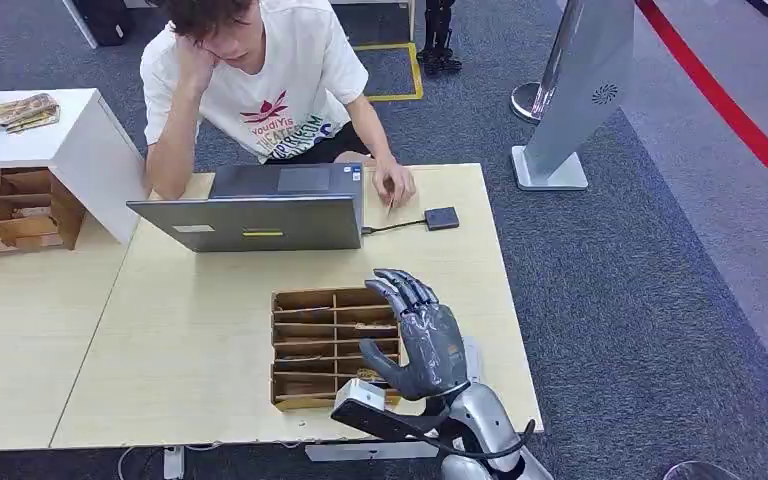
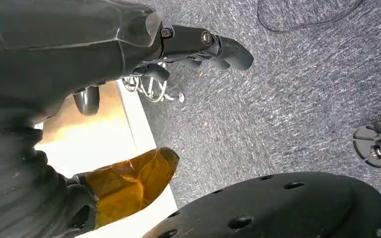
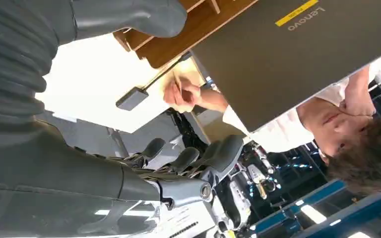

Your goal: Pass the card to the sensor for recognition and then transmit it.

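Observation:
My right hand (image 1: 422, 335) hovers over the right part of a wooden slotted organizer (image 1: 315, 345) on the pale table (image 1: 190, 340), fingers spread and pointing away from me, holding nothing. The same hand (image 3: 178, 168) shows its empty fingers in the right wrist view. The sensor, a small black square (image 1: 441, 218) (image 3: 131, 98), lies on the table beyond the organizer, cabled to a grey laptop (image 1: 260, 215). A person's hand (image 1: 394, 186) rests beside it, pinching something thin. Some cards can be made out in the organizer's slots. My left hand (image 2: 198, 47) hangs beside the table edge, empty.
A person sits behind the laptop, leaning on one elbow. A second wooden organizer (image 1: 15, 210) stands under a white box (image 1: 50, 140) at the far left. A grey kiosk stand (image 1: 570, 90) rises on the carpet to the right of the table.

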Robot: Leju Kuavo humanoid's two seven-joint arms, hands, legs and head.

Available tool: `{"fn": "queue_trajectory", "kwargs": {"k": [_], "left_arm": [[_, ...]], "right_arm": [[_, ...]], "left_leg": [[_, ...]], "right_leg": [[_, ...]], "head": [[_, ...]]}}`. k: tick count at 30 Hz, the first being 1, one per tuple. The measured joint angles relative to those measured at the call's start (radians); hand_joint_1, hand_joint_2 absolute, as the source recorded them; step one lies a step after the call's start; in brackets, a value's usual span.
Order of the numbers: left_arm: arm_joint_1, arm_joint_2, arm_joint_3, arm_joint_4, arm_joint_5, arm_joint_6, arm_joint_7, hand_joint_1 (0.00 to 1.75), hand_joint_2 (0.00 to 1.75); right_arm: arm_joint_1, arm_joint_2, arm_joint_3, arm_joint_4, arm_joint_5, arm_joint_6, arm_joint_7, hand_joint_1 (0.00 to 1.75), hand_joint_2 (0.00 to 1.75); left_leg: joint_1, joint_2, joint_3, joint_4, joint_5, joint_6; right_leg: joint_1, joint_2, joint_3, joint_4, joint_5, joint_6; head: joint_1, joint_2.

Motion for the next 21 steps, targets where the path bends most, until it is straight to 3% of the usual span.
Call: {"fn": "queue_trajectory", "kwargs": {"k": [5, 21], "left_arm": [[0.0, 0.0, 0.0, 0.0, 0.0, 0.0, 0.0, 0.0, 1.75], [0.0, 0.0, 0.0, 0.0, 0.001, -0.002, 0.0, 0.0, 1.75]], "right_arm": [[-0.004, -0.002, 0.0, 0.007, 0.041, 0.0, 0.019, 0.66, 1.75], [-0.022, -0.002, 0.008, 0.051, 0.104, 0.007, 0.048, 0.73, 1.75]], "left_leg": [[0.0, 0.0, 0.0, 0.0, 0.0, 0.0], [0.0, 0.0, 0.0, 0.0, 0.0, 0.0]], "right_leg": [[0.0, 0.0, 0.0, 0.0, 0.0, 0.0], [0.0, 0.0, 0.0, 0.0, 0.0, 0.0]], "head": [[0.0, 0.0], [0.0, 0.0]]}}
